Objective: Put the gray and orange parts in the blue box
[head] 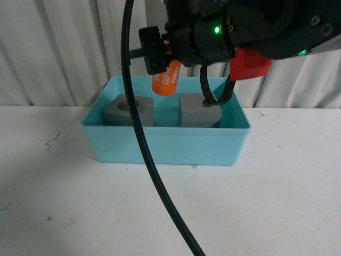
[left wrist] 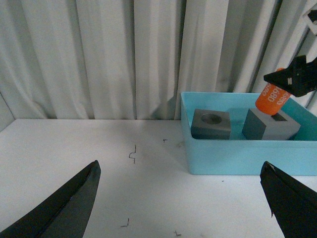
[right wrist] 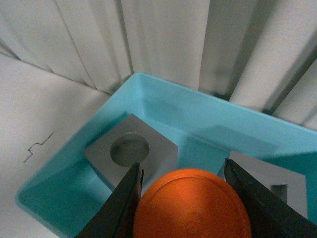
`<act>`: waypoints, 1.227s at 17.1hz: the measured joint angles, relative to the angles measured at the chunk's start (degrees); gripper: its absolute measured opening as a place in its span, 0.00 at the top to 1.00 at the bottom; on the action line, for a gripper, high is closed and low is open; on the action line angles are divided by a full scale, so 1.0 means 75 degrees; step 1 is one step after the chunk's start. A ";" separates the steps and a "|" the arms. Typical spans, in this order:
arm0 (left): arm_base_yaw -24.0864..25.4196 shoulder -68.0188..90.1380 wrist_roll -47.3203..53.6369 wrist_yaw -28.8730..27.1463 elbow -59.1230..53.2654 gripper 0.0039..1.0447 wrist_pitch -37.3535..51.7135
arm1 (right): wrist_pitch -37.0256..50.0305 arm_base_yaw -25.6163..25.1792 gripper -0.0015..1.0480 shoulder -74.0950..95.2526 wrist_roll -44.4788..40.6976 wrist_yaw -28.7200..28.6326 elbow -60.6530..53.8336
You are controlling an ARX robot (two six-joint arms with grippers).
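The right gripper (head: 166,53) clamps the orange cylinder (head: 166,80) between its fingers above the blue box (head: 165,144), where both gray cubes (head: 128,111) sit. The left gripper (left wrist: 183,198) is spread wide, empty, over the table (head: 256,208).

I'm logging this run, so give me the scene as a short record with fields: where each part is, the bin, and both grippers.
bin: light turquoise plastic bin on the white table
cube one: matte gray cube with round recess, inside the bin
cube two: matte gray cube with rectangular recess, inside the bin
cylinder: orange cylinder with white lettering, held above the bin, between the cubes
right gripper: shut on the cylinder
left gripper: open, empty, over bare table beside the bin
remaining: cylinder not yet released
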 joint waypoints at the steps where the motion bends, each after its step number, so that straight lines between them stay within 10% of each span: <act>1: 0.0000 0.0000 -0.0003 0.0000 0.0000 0.06 0.0000 | -0.0082 0.0000 0.55 0.0221 0.0096 0.0058 0.0122; 17: 0.0000 0.0000 -0.0003 0.0003 0.0000 0.06 0.0000 | -0.1664 0.0047 0.55 0.2734 0.0688 0.0935 0.2643; 21: 0.0000 0.0000 -0.0003 0.0000 0.0000 0.06 0.0000 | -0.1431 0.0044 0.21 0.2739 0.0775 0.0933 0.2608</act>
